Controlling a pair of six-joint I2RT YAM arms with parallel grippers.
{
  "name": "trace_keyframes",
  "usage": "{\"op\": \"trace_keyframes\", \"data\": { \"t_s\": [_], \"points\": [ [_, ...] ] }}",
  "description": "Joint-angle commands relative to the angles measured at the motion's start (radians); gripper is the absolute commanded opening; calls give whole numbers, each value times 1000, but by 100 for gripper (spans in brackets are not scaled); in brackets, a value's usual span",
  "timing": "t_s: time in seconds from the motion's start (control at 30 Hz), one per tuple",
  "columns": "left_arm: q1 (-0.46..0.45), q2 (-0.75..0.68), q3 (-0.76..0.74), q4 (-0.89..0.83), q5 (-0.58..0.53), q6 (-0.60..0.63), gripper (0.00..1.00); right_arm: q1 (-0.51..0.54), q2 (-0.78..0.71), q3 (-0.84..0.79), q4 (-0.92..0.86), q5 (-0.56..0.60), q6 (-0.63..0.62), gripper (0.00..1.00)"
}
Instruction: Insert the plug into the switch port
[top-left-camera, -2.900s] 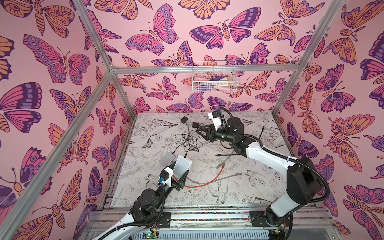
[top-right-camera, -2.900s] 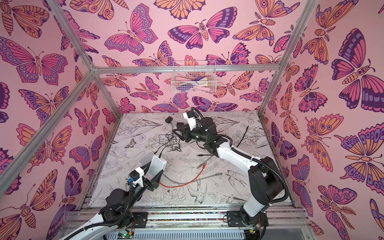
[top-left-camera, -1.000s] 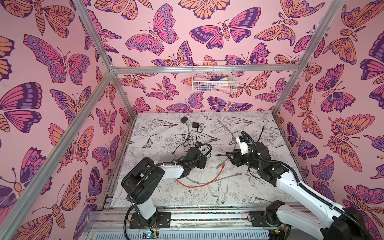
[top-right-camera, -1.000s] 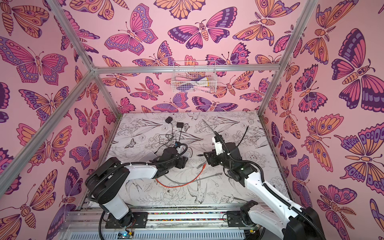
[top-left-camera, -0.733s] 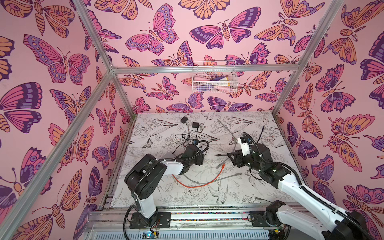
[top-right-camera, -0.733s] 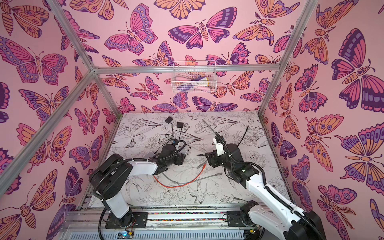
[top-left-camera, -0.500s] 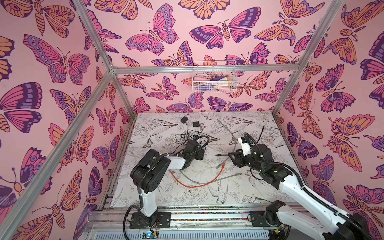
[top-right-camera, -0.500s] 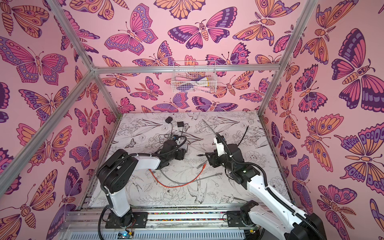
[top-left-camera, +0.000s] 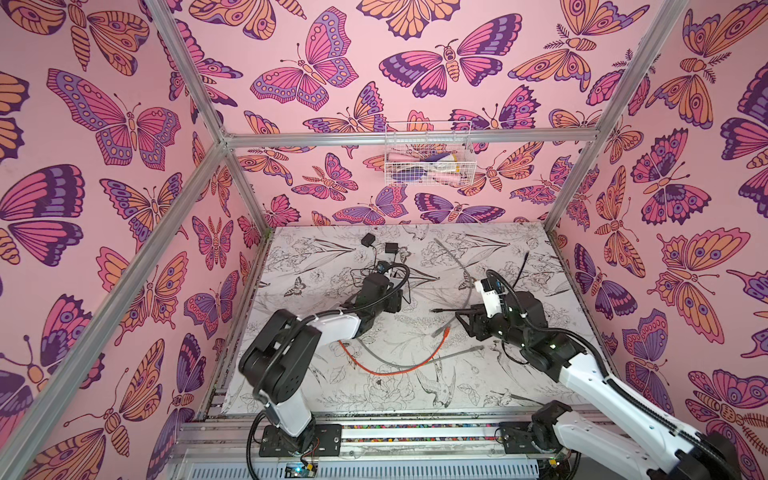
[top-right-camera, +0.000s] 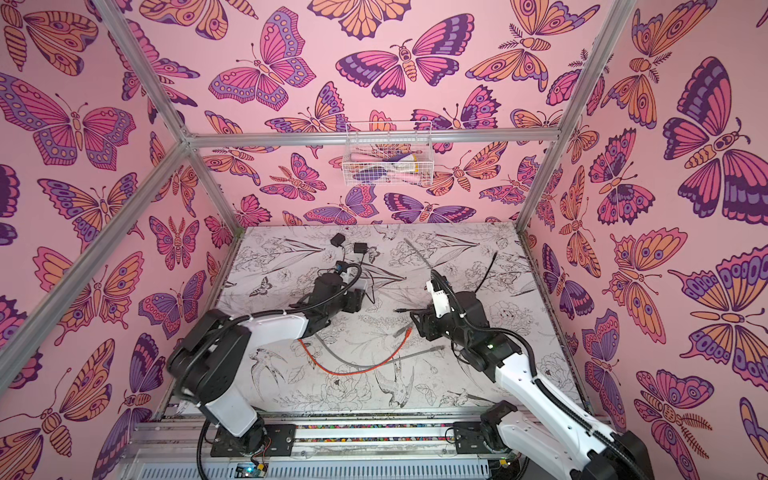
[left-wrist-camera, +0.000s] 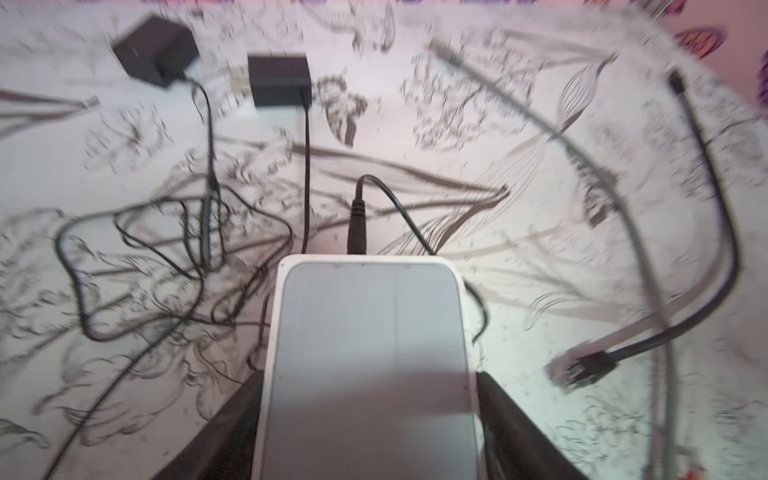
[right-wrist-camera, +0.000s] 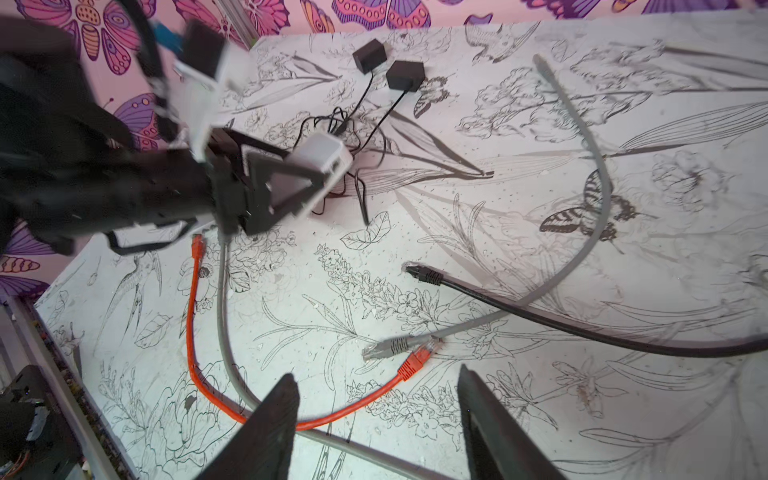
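- Plug (right-wrist-camera: 419, 355), orange, lies loose on the counter (right-wrist-camera: 561, 415) just beside a grey plug (right-wrist-camera: 380, 348), under the right gripper (right-wrist-camera: 374, 374); its jaws are released, empty.
- Jaws of left gripper (left-wrist-camera: 368, 382) are clenched on the switch (left-wrist-camera: 370, 316), which is now farther back than a second ago.
- Right gripper is lower and farther right than about three seconds ago.
- Likely the switch is being positioned; pick not started, and the plug is well apart from the port.
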Motion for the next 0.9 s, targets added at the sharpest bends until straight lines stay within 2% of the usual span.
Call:
{"op": "trace_keyframes", "data": {
  "t_s": [0.0,0.1,0.3,0.37,0.4,0.43,0.5,0.57,0.73,0.87],
  "points": [
    [4,-97,-20,-9,43,12,0,-7,166,73,95,-169,-10,62],
    [4,-142,-76,-9,44,-4,0,0,323,176,129,-249,29,62],
    [7,-253,-234,31,41,-69,0,47,569,340,162,-233,5,64],
    [7,-291,-278,49,52,-98,0,55,670,388,173,-263,1,65],
    [7,-306,-294,53,56,-106,0,60,708,415,180,-274,4,67],
    [7,-325,-310,53,55,-113,0,70,749,443,178,-282,3,77],
    [7,-351,-336,52,49,-118,0,101,807,487,161,-278,-15,81],
    [8,-424,-360,44,40,-118,0,142,852,527,131,-206,-45,82],
    [7,-485,-397,19,47,-124,0,168,949,622,76,-26,-78,80],
    [7,-501,-428,21,45,-135,0,168,1031,706,45,23,-95,74]
  ]
}}
